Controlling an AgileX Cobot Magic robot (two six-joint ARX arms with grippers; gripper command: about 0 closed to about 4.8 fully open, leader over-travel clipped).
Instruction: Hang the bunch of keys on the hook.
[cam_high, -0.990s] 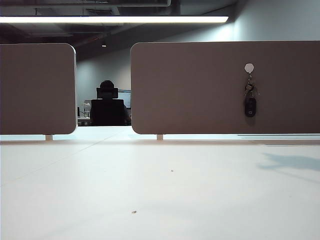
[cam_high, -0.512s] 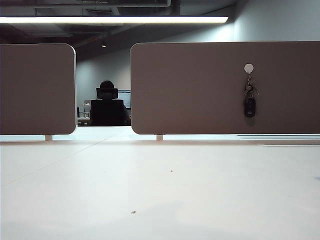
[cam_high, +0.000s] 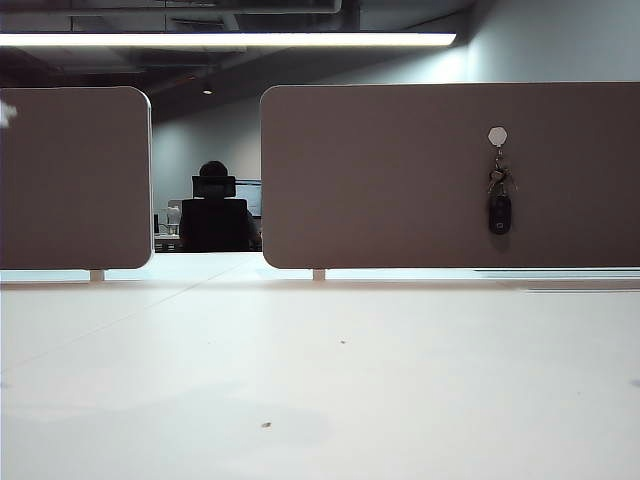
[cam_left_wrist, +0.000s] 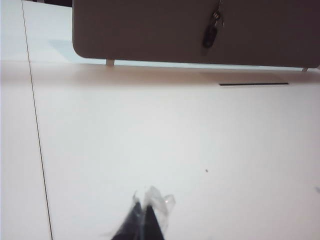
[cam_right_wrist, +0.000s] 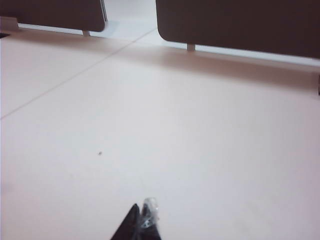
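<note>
The bunch of keys (cam_high: 500, 203) hangs from the small pale hexagonal hook (cam_high: 498, 135) on the right brown divider panel (cam_high: 400, 180); the black fob dangles lowest, silver keys above it. In the left wrist view the keys (cam_left_wrist: 211, 31) show far off on the same panel. My left gripper (cam_left_wrist: 145, 210) is shut, its dark fingers together over the white table, well back from the panel, with clear film at the tips. My right gripper (cam_right_wrist: 142, 212) is shut too, low over the table, also with film on its tips. Neither gripper appears in the exterior view.
A second brown divider panel (cam_high: 75, 178) stands at the left with a gap between the two. A black office chair (cam_high: 214, 215) sits beyond the gap. The white table (cam_high: 320, 380) carries a few small specks. A dark slot (cam_left_wrist: 253, 84) lies near the panel foot.
The keys stay hanging on the hook. An arm's shadow at the table's right has slid out of the exterior view; faint shadows now lie low on the near table.
</note>
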